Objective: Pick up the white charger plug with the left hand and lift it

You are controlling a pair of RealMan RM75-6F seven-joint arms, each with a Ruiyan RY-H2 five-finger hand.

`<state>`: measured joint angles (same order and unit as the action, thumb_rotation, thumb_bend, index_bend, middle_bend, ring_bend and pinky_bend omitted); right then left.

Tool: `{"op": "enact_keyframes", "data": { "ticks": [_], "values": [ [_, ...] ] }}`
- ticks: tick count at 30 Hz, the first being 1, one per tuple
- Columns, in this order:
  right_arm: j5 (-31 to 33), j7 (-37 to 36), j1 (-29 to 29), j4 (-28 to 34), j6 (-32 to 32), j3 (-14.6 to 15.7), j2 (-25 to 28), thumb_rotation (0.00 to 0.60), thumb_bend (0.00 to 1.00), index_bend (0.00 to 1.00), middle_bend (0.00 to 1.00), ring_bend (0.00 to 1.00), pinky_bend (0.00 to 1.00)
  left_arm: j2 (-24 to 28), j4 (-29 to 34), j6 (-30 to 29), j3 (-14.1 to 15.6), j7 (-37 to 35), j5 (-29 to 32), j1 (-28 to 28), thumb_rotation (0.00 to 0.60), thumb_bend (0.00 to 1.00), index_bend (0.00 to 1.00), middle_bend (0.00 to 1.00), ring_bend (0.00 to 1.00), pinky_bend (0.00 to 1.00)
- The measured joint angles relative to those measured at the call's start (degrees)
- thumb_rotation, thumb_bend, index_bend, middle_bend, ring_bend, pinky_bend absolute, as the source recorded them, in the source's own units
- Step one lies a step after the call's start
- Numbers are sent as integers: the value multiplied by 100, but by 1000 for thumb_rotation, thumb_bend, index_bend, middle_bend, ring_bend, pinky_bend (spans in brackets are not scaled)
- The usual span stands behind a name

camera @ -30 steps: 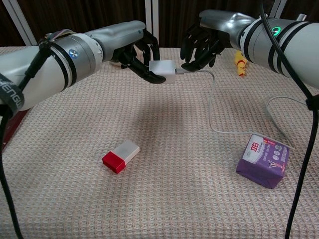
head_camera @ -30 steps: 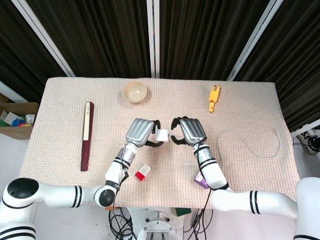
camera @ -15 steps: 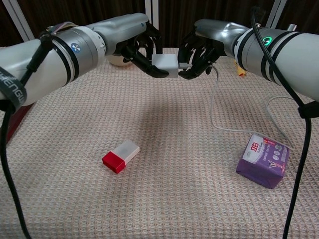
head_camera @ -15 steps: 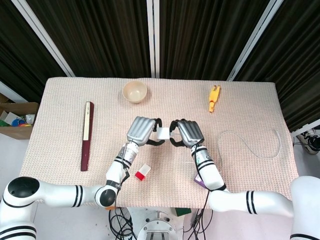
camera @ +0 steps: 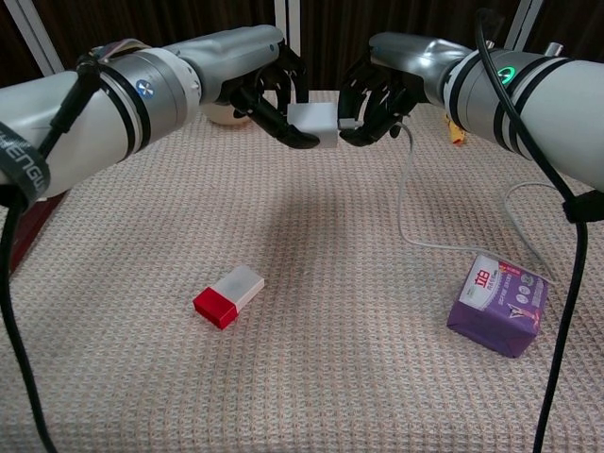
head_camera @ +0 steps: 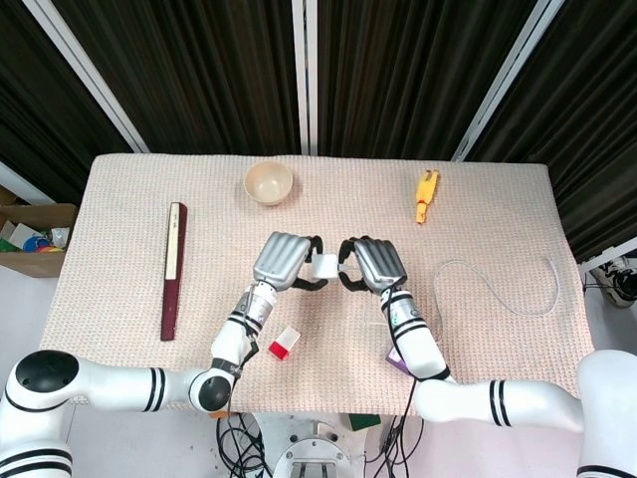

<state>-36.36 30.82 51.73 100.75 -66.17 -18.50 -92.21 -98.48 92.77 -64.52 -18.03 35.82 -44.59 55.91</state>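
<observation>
The white charger plug (camera: 313, 122) hangs well above the table, pinched in the fingers of my left hand (camera: 262, 87). From above, the plug (head_camera: 323, 266) shows as a small white block between the two hands. My left hand (head_camera: 281, 261) is on its left side. Facing it, my right hand (camera: 379, 87) pinches the white cable connector (camera: 348, 123) right against the plug's right face. The white cable (camera: 404, 193) drops from there to the table and loops away to the right. My right hand (head_camera: 371, 263) hides the joint between connector and plug in the head view.
A red-and-white block (camera: 228, 294) lies on the mat under the hands, and a purple packet (camera: 498, 304) sits at the near right. A beige bowl (head_camera: 269, 183), a yellow toy (head_camera: 426, 194) and a long dark-red box (head_camera: 174, 269) lie farther off.
Both hands have stayed at about the same height. My right hand moved left with the connector until it reached the plug's side; the plug stays held in my left hand.
</observation>
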Motion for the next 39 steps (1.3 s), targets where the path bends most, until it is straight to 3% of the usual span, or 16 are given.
{"op": "enact_keyframes", "data": {
  "ticks": [13,25,39],
  "values": [
    [72,38,54,-81,45,18,-30,600,354,621,466,351,537,-17,-46,15,70,97,126,39,469,202,627,562,797,970],
    [88,57,82,-145,-26,25,-131,600,476,709,484,375,546,5,-85,-15,75,30,47,37,469,203,627,562,797,970],
    [35,26,-138,-125,-123,140,142,600,477,717,478,375,546,161,-364,151,220,-301,-119,-135,488,207,626,560,791,966]
  ]
}}
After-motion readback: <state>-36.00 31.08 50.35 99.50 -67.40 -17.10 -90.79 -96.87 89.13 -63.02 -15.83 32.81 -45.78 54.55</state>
